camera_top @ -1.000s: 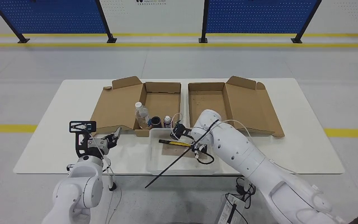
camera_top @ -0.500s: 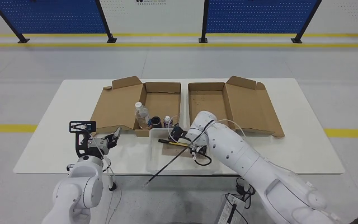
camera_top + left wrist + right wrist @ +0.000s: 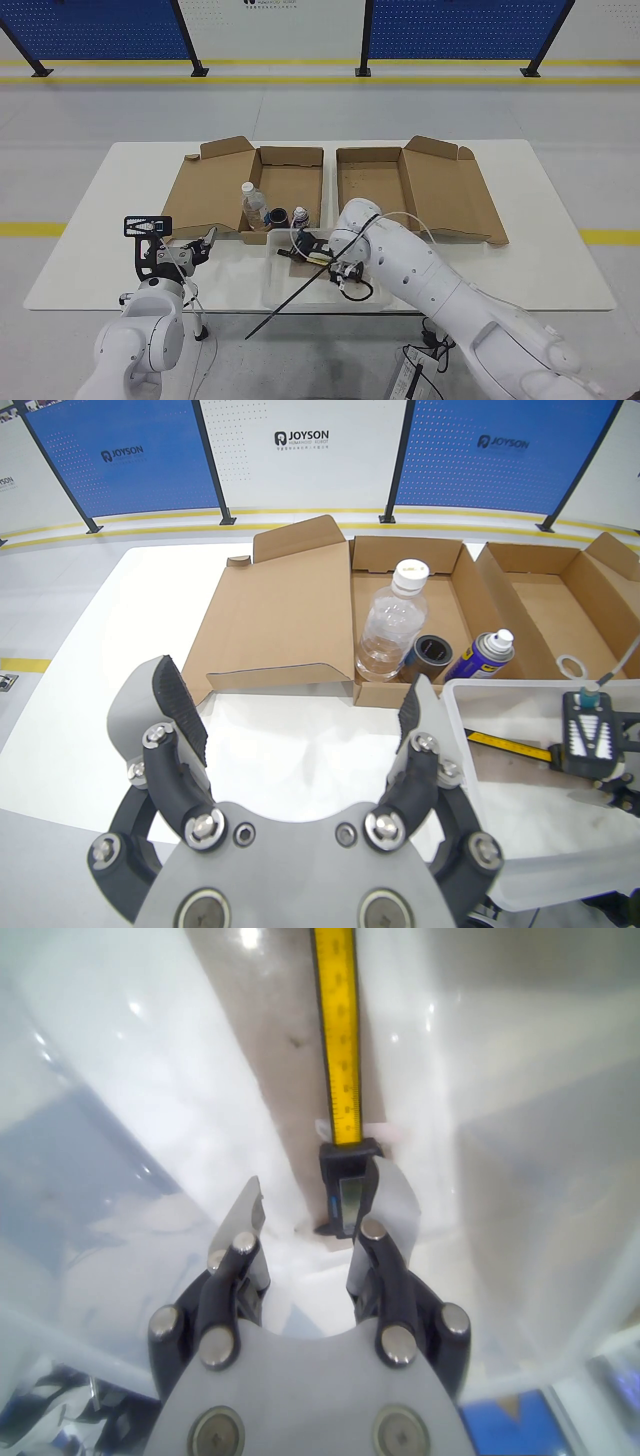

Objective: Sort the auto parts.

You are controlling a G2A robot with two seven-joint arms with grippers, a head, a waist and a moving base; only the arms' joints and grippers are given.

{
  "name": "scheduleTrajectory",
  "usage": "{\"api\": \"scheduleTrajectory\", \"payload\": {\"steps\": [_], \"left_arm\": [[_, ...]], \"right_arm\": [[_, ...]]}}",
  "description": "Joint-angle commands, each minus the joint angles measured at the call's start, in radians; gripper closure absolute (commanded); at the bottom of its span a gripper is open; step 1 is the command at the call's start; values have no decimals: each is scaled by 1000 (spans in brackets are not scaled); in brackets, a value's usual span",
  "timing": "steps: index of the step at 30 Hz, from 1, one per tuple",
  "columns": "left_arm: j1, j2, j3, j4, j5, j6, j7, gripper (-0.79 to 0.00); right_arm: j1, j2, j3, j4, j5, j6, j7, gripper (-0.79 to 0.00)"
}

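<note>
While the left gripper [image 3: 292,680] hangs with its jaws wide apart and nothing between them above the near left part of the white counter [image 3: 75,680], the right gripper [image 3: 310,1213] is low inside the translucent plastic bin [image 3: 457,720] which stands at the near edge in the middle. Its fingers are parted as well, and they are at the black head of the caliper [image 3: 342,1078], which lies flat on the floor of the bin with its yellow scale pointing away from the gripper; one finger possibly touches the head, but I cannot say for sure. Just behind the bin, the left cardboard box [image 3: 280,615] holds an upright clear bottle [image 3: 392,625], a black cylinder [image 3: 431,652] and a blue spray can [image 3: 482,655], all in its near corner. Beside it stands the right cardboard box [image 3: 540,610], with flaps open.
</note>
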Motion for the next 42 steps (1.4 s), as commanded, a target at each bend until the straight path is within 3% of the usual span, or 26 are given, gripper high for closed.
{"api": "scheduleTrajectory", "payload": {"steps": [1, 15, 28, 42], "left_arm": [[0, 0, 0, 0, 0, 0, 0, -785], [0, 0, 0, 0, 0, 0, 0, -785], [0, 0, 0, 0, 0, 0, 0, -785], [0, 0, 0, 0, 0, 0, 0, -785]], "right_arm": [[1, 4, 2, -16, 15, 3, 2, -382], [21, 4, -6, 39, -65, 54, -26, -385], [36, -23, -27, 107, -19, 21, -38, -385], [32, -16, -10, 77, 71, -18, -18, -382]]}}
